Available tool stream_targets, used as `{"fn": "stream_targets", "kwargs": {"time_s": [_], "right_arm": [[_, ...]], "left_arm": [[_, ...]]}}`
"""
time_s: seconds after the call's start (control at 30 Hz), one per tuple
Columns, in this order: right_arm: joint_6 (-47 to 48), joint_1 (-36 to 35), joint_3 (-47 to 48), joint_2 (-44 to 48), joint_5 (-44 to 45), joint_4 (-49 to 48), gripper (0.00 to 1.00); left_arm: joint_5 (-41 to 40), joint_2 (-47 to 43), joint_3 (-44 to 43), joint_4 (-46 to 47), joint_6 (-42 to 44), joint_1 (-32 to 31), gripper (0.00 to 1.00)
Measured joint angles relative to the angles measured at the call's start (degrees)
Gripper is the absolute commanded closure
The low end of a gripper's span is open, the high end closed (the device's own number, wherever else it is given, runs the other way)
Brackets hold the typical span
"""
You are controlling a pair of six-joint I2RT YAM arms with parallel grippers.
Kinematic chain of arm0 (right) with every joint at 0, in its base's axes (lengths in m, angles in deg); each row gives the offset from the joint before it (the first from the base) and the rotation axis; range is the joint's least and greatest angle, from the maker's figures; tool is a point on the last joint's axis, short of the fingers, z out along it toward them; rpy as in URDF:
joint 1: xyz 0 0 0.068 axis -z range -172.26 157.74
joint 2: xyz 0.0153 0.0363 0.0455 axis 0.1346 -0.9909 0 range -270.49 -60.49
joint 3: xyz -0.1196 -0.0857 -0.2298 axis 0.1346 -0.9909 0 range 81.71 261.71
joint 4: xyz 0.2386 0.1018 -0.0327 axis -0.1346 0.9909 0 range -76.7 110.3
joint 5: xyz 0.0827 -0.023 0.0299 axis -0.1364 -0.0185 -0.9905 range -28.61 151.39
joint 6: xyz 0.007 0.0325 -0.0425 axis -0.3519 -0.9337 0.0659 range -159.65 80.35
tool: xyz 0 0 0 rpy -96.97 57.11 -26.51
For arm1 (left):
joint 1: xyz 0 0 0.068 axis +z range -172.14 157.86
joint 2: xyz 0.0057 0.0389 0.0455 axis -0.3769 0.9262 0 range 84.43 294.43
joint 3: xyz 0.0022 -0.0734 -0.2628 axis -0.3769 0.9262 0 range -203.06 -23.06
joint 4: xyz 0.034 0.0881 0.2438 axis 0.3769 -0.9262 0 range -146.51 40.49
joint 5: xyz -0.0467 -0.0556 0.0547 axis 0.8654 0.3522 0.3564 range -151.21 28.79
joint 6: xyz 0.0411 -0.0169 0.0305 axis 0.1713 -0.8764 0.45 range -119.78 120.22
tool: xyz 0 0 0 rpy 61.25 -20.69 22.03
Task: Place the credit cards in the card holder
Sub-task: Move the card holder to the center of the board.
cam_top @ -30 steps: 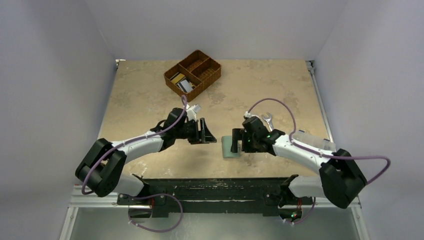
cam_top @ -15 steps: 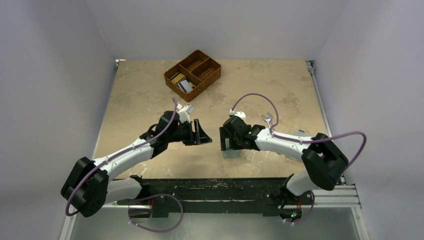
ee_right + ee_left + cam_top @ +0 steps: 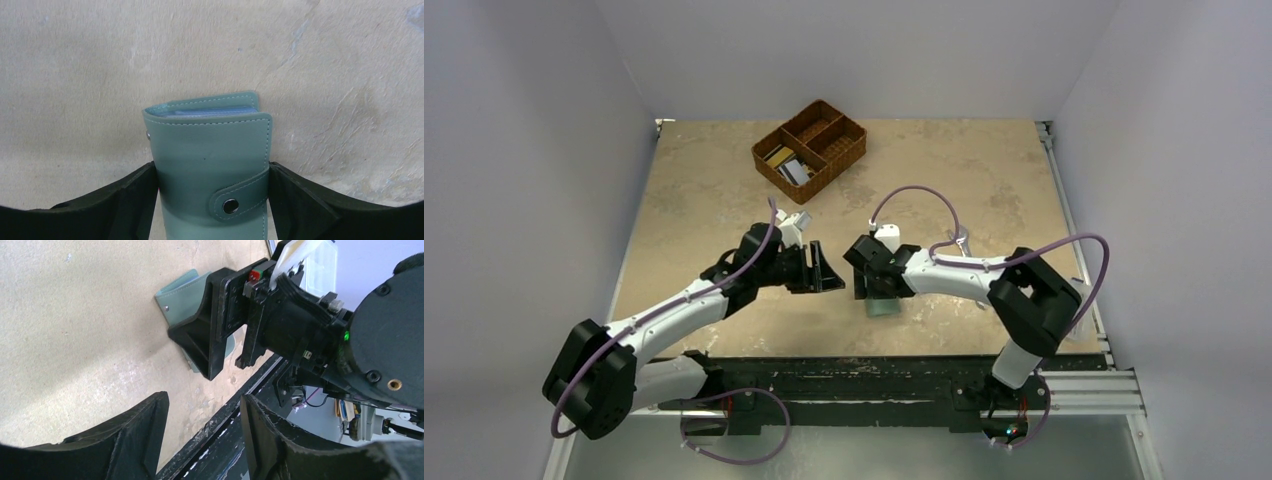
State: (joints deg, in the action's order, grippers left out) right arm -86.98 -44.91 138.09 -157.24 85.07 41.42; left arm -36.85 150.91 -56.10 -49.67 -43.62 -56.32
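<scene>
The right end effector (image 3: 212, 168) pinches the snapped-shut card holder (image 3: 210, 145) by its side edges, flat on the worktop (image 3: 100, 60). So shallow a hold could let it slip or pivot when lifted. The right arm stretches low toward the left end effector (image 3: 204, 400), which is spread and empty.

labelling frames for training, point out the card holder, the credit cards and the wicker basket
card holder (image 3: 212, 170), right wrist view, front cover
credit cards (image 3: 794, 172), top external view, top of the stack
wicker basket (image 3: 839, 170), top external view, near outer wall
</scene>
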Motion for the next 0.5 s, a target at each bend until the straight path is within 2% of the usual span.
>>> {"fn": "stream_targets", "kwargs": {"time_s": [0.1,0.2,0.37,0.5], "right_arm": [[0.9,1.7,1.5,-0.9,0.4,0.2,0.28],[3.1,7.1,5.0,-3.5,0.8,-1.3,0.28],[8.3,21.5,16.0,-11.4,2.1,-4.6,0.29],[12.8,33.5,30.1,-21.1,2.8,-6.9,0.29]], "left_arm": [[-0.6,-0.6,-0.1,-1.6,0.6,0.0,0.41],[-0.8,-1.2,-0.1,-2.9,1.5,0.0,0.41],[-0.5,-2.4,-0.1,-4.1,1.7,0.0,0.41],[0.3,-3.7,0.0,-5.0,2.5,0.0,0.41]]}}
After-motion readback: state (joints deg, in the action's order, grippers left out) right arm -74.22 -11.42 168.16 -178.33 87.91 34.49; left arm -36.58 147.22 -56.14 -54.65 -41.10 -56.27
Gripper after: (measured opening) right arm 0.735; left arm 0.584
